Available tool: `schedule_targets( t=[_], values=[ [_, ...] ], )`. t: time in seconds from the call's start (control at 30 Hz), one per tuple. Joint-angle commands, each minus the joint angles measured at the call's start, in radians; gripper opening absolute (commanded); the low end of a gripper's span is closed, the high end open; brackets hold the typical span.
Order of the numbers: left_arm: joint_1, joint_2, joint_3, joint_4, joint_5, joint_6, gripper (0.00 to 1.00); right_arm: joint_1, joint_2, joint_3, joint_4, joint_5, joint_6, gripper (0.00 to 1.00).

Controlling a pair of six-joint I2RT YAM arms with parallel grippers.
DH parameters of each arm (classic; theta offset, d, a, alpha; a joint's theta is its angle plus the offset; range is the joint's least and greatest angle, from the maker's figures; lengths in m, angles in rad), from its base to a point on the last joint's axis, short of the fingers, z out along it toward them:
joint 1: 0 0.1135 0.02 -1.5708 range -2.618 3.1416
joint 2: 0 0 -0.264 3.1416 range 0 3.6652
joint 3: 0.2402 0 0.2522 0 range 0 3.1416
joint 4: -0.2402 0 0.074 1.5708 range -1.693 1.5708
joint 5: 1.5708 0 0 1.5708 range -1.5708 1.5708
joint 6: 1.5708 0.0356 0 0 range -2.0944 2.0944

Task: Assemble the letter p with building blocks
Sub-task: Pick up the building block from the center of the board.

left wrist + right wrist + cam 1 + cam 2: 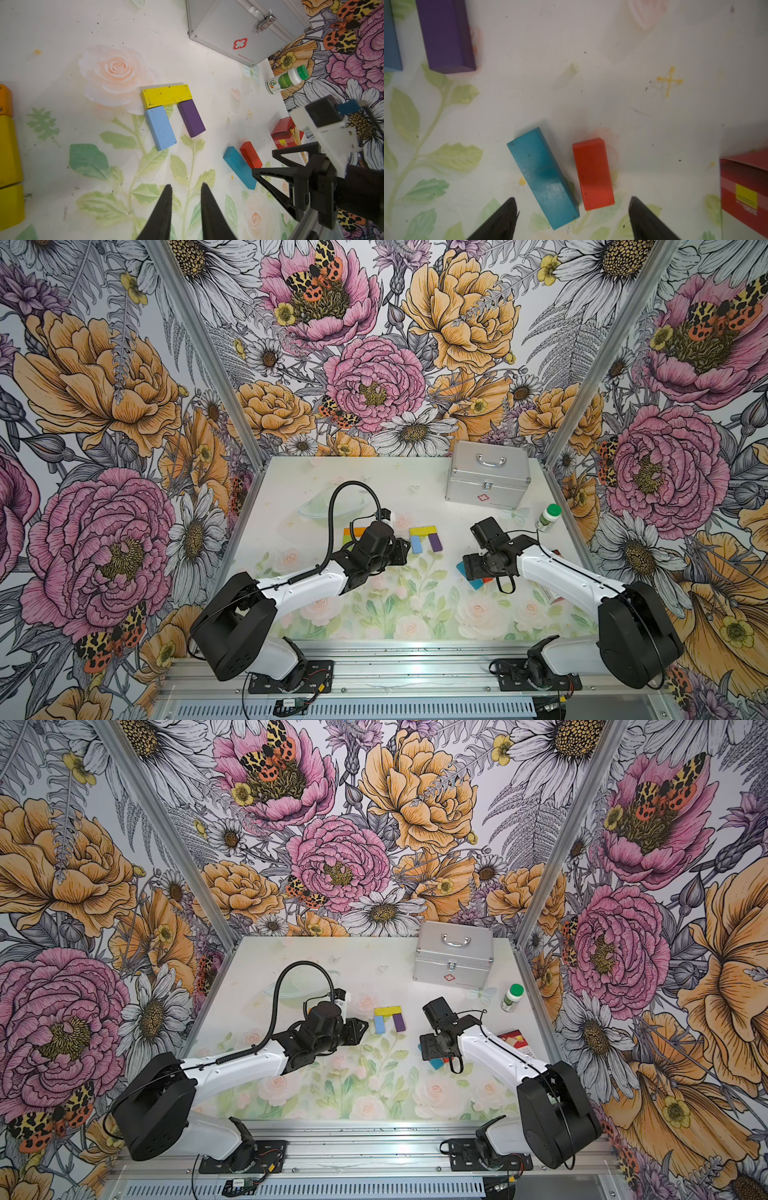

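A yellow block (166, 95) lies across the far ends of a light blue block (160, 127) and a purple block (191, 118), forming an arch in mid-table (423, 530). My left gripper (186, 185) hovers just short of it, jaws a little apart, nothing between them. A blue block (544, 176) and a red block (592, 173) lie side by side under my right gripper (572, 199), which stands open with its fingertips either side of the pair. Orange (5, 99) and yellow (8, 149) blocks lie to the left, partly hidden under the left arm in both top views.
A silver first-aid case (488, 479) stands at the back right. A green-capped white bottle (548, 517) stands near the right wall. A red carton (745, 187) lies right of the red block, under the right arm. A clear dish (328, 506) sits behind the left arm.
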Motion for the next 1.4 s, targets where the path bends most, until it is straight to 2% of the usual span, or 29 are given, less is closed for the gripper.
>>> schedule_targets(
  t=[0.0,0.2,0.4,0.7,0.9,1.07,1.37],
  values=[
    [0.010,0.042,0.037,0.029,0.032,0.031,0.26,0.017,-0.010,-0.024,-0.008,0.031,0.062,0.85],
    [0.013,0.083,0.057,0.050,0.066,0.031,0.25,0.028,0.022,-0.022,0.000,0.035,0.089,0.84],
    [0.022,0.081,0.043,0.057,0.081,0.034,0.25,0.043,0.022,-0.004,0.031,0.026,0.079,0.77],
    [0.040,0.029,-0.001,0.066,0.069,0.026,0.25,-0.017,0.034,0.007,0.036,0.145,0.162,0.76],
    [0.049,0.025,-0.009,0.066,0.078,0.025,0.25,-0.088,0.063,0.010,0.071,0.078,0.129,0.70],
    [0.051,0.009,-0.023,0.068,0.069,0.025,0.25,-0.102,0.096,0.007,0.098,0.044,0.100,0.68],
    [0.057,-0.004,-0.045,0.068,0.058,0.023,0.25,-0.108,0.164,0.011,0.119,0.012,0.097,0.57]
  ],
)
